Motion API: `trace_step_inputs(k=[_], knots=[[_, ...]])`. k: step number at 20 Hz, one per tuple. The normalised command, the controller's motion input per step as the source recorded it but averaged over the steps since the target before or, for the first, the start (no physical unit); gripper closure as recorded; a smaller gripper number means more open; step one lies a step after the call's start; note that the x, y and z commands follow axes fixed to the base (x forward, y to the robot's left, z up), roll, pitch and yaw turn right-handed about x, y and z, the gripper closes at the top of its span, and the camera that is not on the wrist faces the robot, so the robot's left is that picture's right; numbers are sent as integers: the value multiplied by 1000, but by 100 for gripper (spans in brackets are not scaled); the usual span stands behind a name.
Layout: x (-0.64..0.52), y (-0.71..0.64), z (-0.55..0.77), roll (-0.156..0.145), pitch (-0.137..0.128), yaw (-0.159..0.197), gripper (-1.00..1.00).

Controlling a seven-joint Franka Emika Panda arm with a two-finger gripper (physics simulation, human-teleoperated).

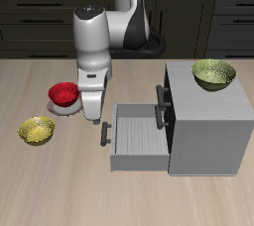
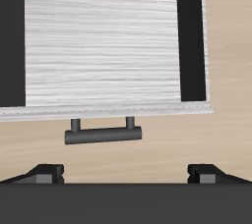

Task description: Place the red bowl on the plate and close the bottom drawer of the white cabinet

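— Gripper (image 1: 102, 133): how does it stand?

— Fingers (image 2: 41, 175) spread wide, nothing between them, touching nothing. It hangs just in front of the bottom drawer (image 1: 137, 141), whose dark handle (image 2: 102, 133) lies close before the fingertips.

— Drawer itself?

— Pulled out of the white cabinet (image 1: 206, 121), its pale floor bare.

— Red bowl (image 1: 63, 94)?

— Sitting on the plate (image 1: 71, 107), behind the arm, well apart from the drawer.

— Anything else nearby?

— A yellow-gold bowl (image 1: 37, 130) on the table nearer the front edge, and an olive-green bowl (image 1: 213, 73) on the cabinet's top. Neither lies between gripper and handle.
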Motion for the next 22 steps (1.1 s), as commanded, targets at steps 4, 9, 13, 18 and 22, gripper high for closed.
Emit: trace_step_inputs(k=[4, 9, 13, 18, 22], knots=[[8, -22, -99, 2, -12, -17, -100], [28, -21, -164, -3, 23, -12, -100], [40, 7, -182, -2, 8, -17, -100], [37, 22, -79, -2, 4, -21, -100], [-36, -53, -152, -16, 11, -22, -100]])
